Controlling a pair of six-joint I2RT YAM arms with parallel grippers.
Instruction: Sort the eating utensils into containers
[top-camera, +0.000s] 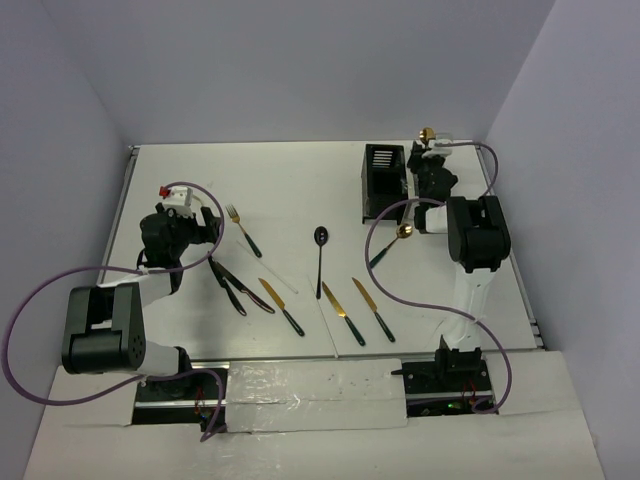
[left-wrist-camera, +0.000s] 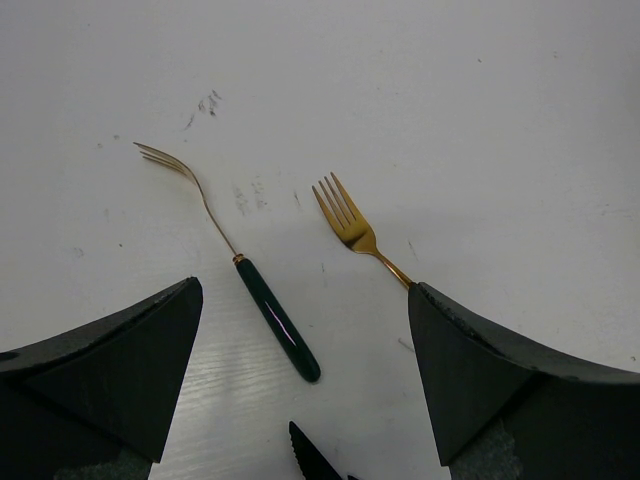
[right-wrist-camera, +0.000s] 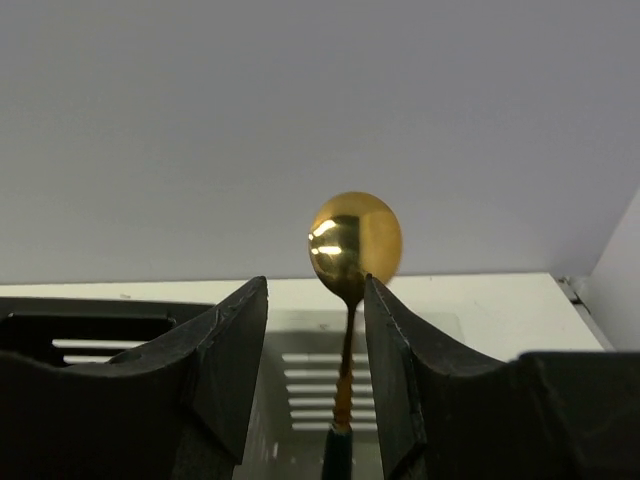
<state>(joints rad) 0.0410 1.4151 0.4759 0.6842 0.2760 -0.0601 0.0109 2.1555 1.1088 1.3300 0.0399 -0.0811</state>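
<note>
A gold spoon (right-wrist-camera: 354, 238) with a dark handle stands upright in the white container (right-wrist-camera: 305, 385), bowl up. My right gripper (right-wrist-camera: 315, 285) is open around its stem, which stands close to the right finger. From above, that gripper (top-camera: 430, 165) covers most of the white container beside the black container (top-camera: 382, 182), and the spoon's bowl (top-camera: 427, 133) shows past it. My left gripper (left-wrist-camera: 305, 288) is open above two gold forks on the table: one with a dark green handle (left-wrist-camera: 232, 258), the other (left-wrist-camera: 352, 226) running behind the right finger. A black knife tip (left-wrist-camera: 308, 458) shows below.
On the table lie a gold fork (top-camera: 243, 230), two black knives (top-camera: 237, 286), two white sticks (top-camera: 280, 276), three gold knives (top-camera: 281, 306) (top-camera: 343, 313) (top-camera: 372, 308), a black spoon (top-camera: 320, 250) and another gold spoon (top-camera: 392, 243). Purple cables (top-camera: 395, 280) loop by both arms.
</note>
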